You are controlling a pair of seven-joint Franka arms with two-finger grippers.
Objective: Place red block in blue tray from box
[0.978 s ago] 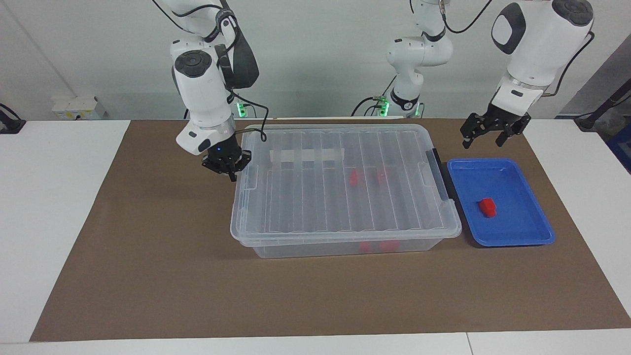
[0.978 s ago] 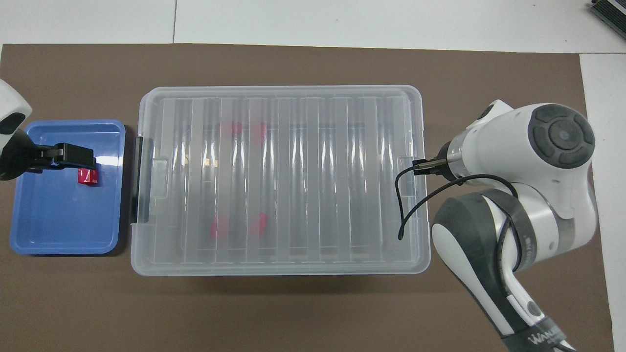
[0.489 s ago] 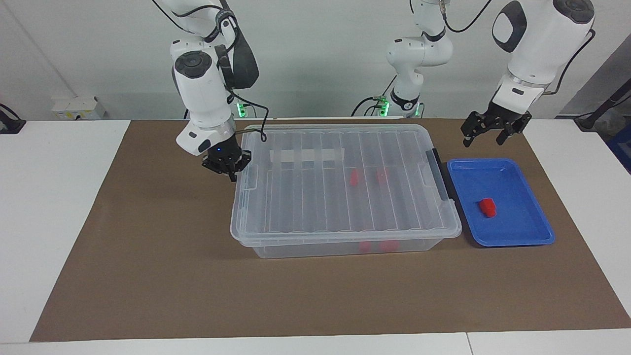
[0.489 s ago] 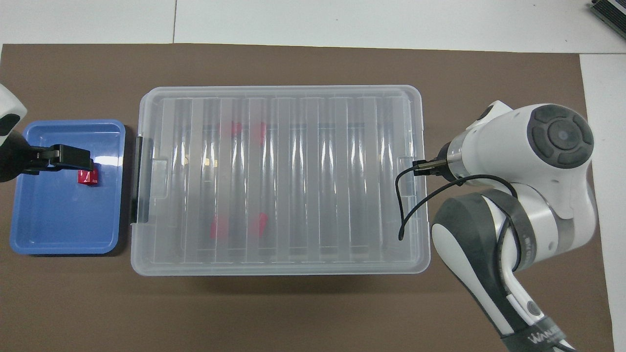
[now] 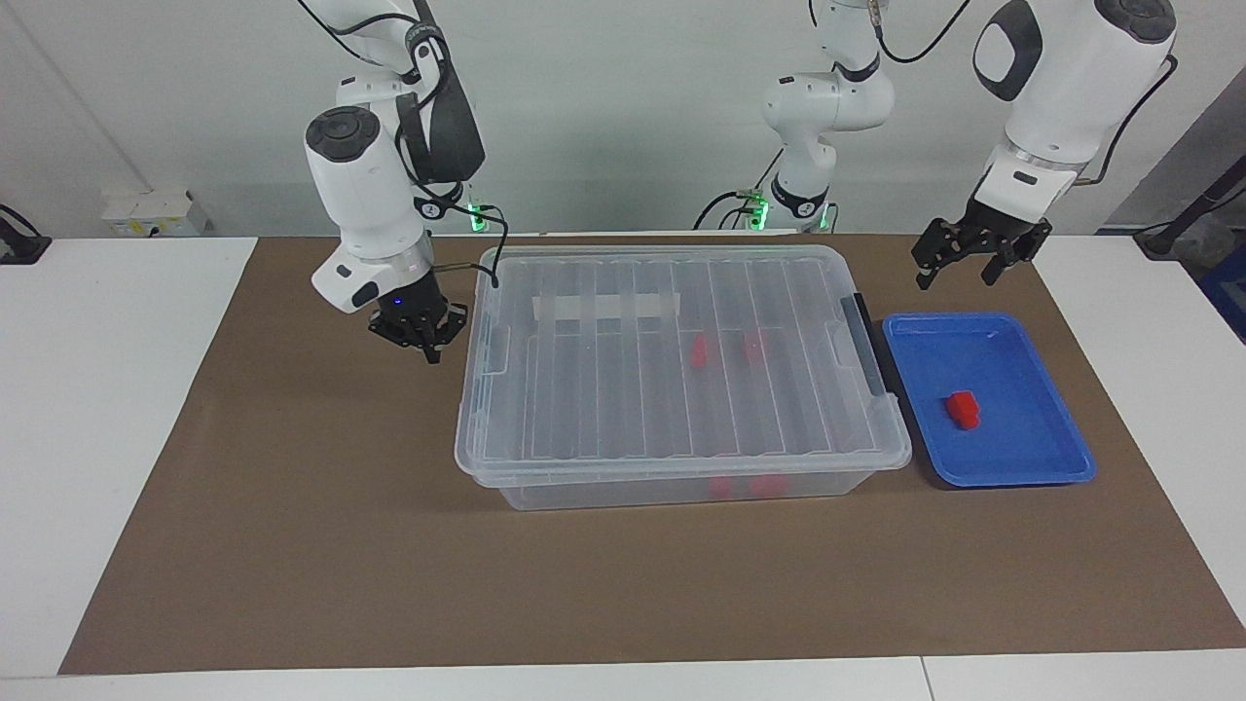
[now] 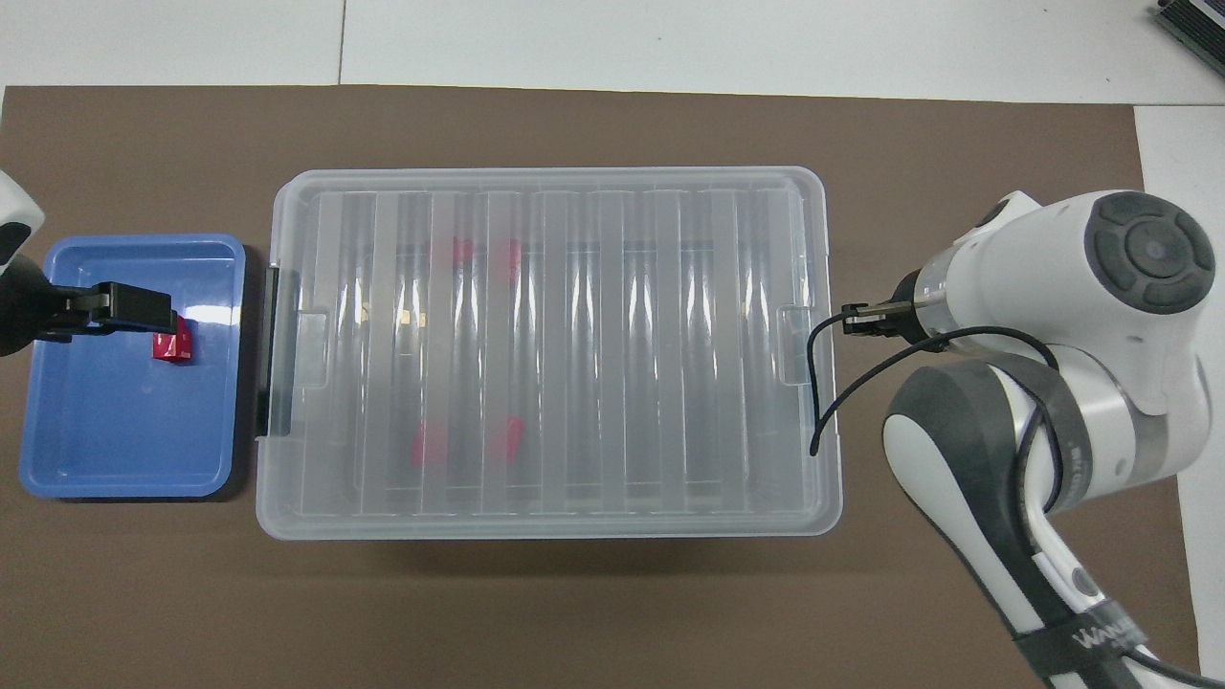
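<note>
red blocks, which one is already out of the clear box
The red block lying in the blue tray, at the left arm's end of the table. The other red blocks are all inside the clear box, under its shut lid.

We see both views evenly and brightly lit from above, with soft, short shadows. The box (image 5: 681,365) casts a narrow dark band on the mat along its edge nearer the robots. White glare streaks run along its lid ribs, blurring the red shapes inside. A small highlight sits on the blue tray (image 6: 57,459) floor just beside the left gripper (image 6: 144,306) fingertips. Focus is crisp throughout.
</note>
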